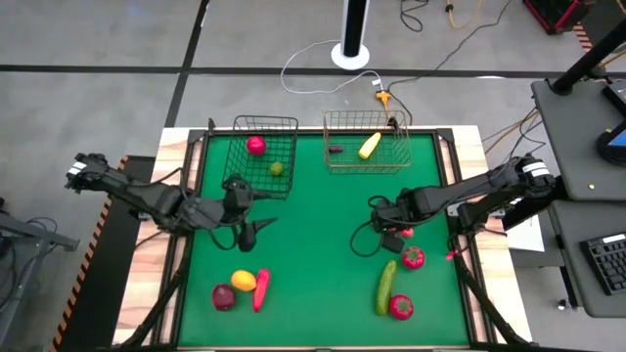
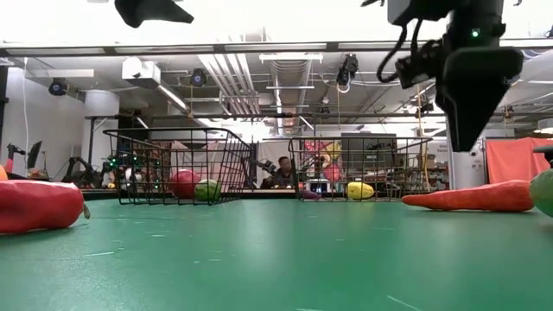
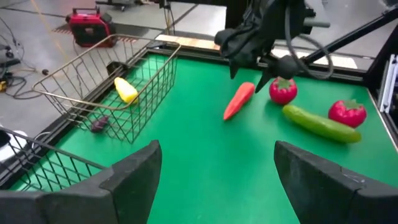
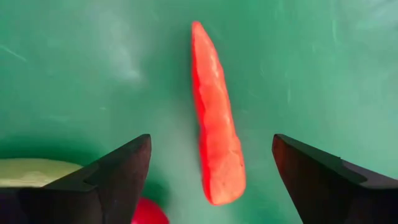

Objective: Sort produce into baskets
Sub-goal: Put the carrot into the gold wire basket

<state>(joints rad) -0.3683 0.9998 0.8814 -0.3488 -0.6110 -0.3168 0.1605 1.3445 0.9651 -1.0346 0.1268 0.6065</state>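
Note:
An orange-red carrot (image 4: 214, 149) lies flat on the green table, also in the low view (image 2: 471, 197). My right gripper (image 4: 211, 144) hangs open above it, pointing down, one finger on either side and not touching; it shows in the high view (image 1: 386, 223). My left gripper (image 1: 256, 231) is open and empty over the table's left middle, above the mat (image 3: 214, 155). The black basket (image 1: 264, 147) holds a red fruit (image 1: 256, 146) and a green one (image 1: 277, 168). The silvery basket (image 1: 367, 142) holds a yellow piece (image 1: 369, 147) and a dark purple one (image 1: 335, 150).
A cucumber (image 1: 386, 286), a red tomato (image 1: 413, 257) and a red fruit (image 1: 401, 306) lie near my right gripper. A dark red fruit (image 1: 224, 296), a yellow-orange one (image 1: 244, 281) and a long red pepper (image 1: 261, 289) lie at the near left. Both baskets stand at the far edge.

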